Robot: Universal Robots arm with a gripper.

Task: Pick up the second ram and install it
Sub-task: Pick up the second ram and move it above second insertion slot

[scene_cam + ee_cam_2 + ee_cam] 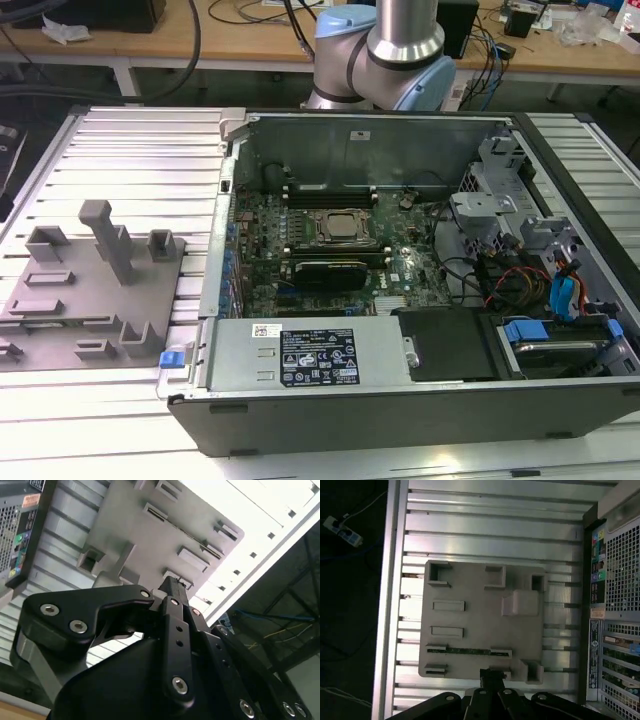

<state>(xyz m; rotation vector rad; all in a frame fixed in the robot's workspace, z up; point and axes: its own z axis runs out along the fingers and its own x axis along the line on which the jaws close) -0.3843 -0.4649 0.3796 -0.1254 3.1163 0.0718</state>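
Observation:
The second ram [467, 651] shows edge-on in the first wrist view as a thin dark green strip. It stands in a slot between two end holders of the grey fixture plate [470, 590]. My gripper [491, 674] hangs high above the plate, a little to one side of the ram's slot. Its fingers are shut with nothing between them. In the second wrist view the gripper [172, 584] points at the same plate [135, 535] from well above. The exterior view has the plate [60, 290] left of the open computer case [400, 250].
Inside the case lie the motherboard, the square CPU socket [338, 228] and black memory slots [330, 190] with white clips. Cables and drive bays fill the case's right part. A tall grey post [110, 235] stands on the plate. The ribbed aluminium table [140, 150] surrounds both.

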